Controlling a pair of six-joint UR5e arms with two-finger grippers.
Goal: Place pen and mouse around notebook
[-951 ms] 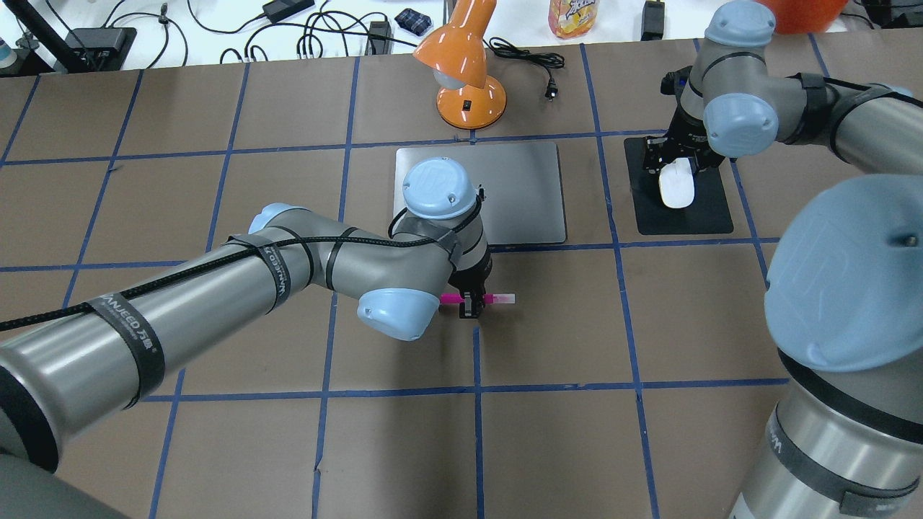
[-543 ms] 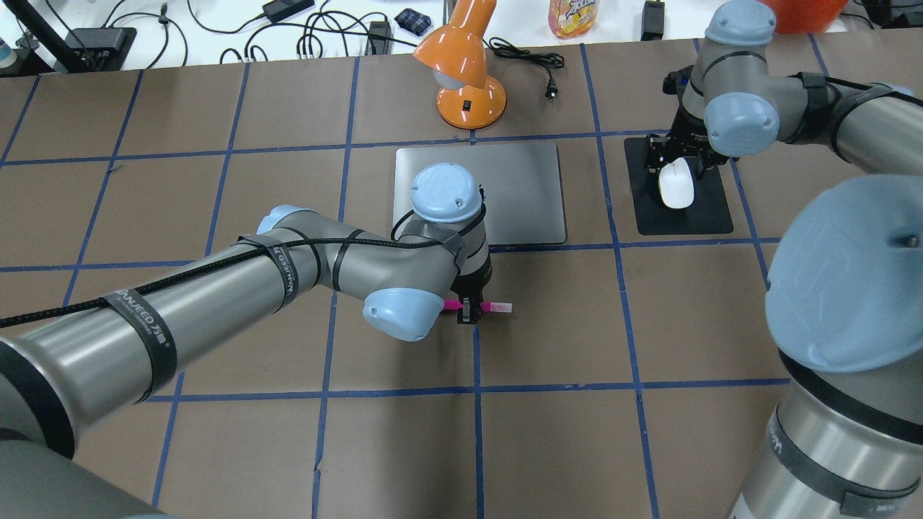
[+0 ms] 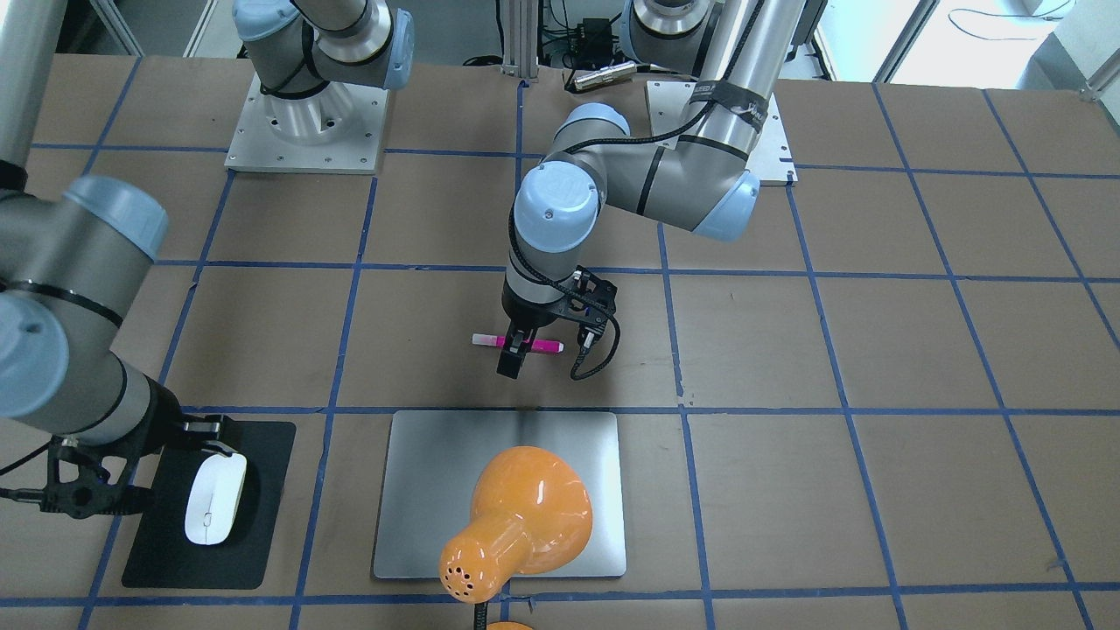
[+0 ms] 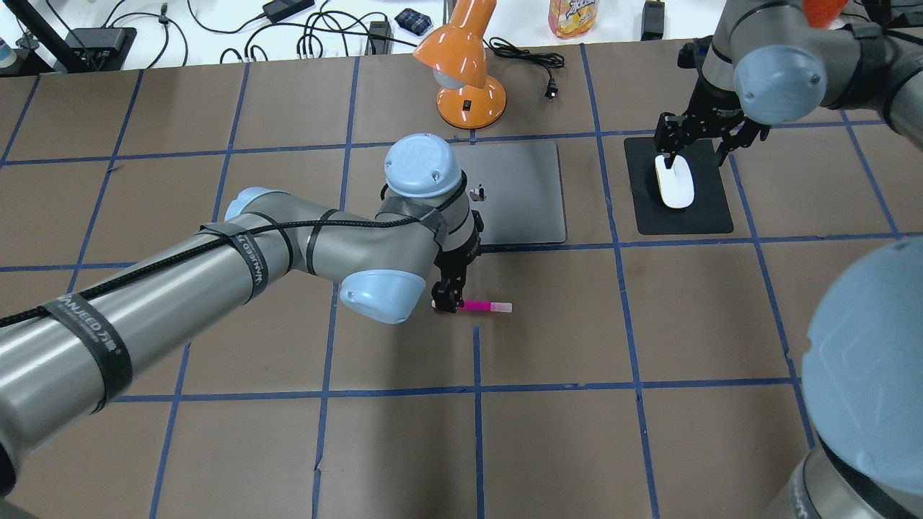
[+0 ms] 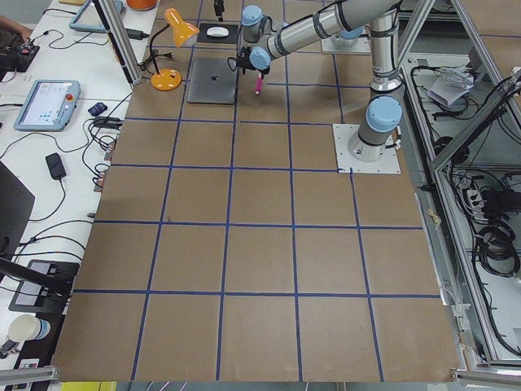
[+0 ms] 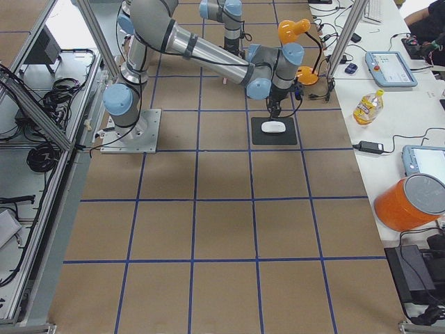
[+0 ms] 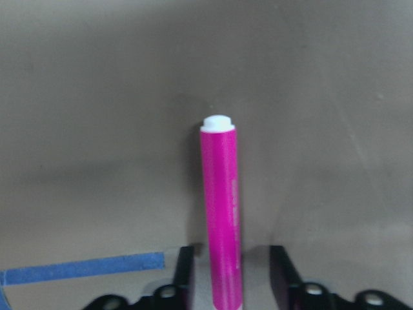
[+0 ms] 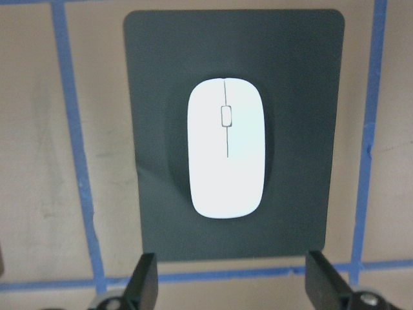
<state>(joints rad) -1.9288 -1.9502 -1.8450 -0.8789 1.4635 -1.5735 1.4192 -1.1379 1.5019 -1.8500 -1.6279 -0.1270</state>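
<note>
1. The pen [image 4: 482, 306] lies flat on the table [image 4: 577, 447], near the notebook [image 4: 523, 194]'s robot-side edge, not touching it.
2. The left gripper [image 4: 445, 303] straddles one end, fingers spread, a gap each side; light contact is hard to rule out.
3. A sideways exit could roll the round pen away.
4. The mouse [image 8: 226, 147] rests on a black mat [image 8: 303, 77] beside the notebook; the right gripper [image 8: 233, 279] hangs above, wide open.
5. An off-centre squeeze might squirt it loose.

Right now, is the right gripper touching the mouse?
Apart. The right wrist-mounted view shows it: the mouse lies alone on the black mat, and the right gripper is open, its fingers wide of the mouse with bare mat between.
</note>
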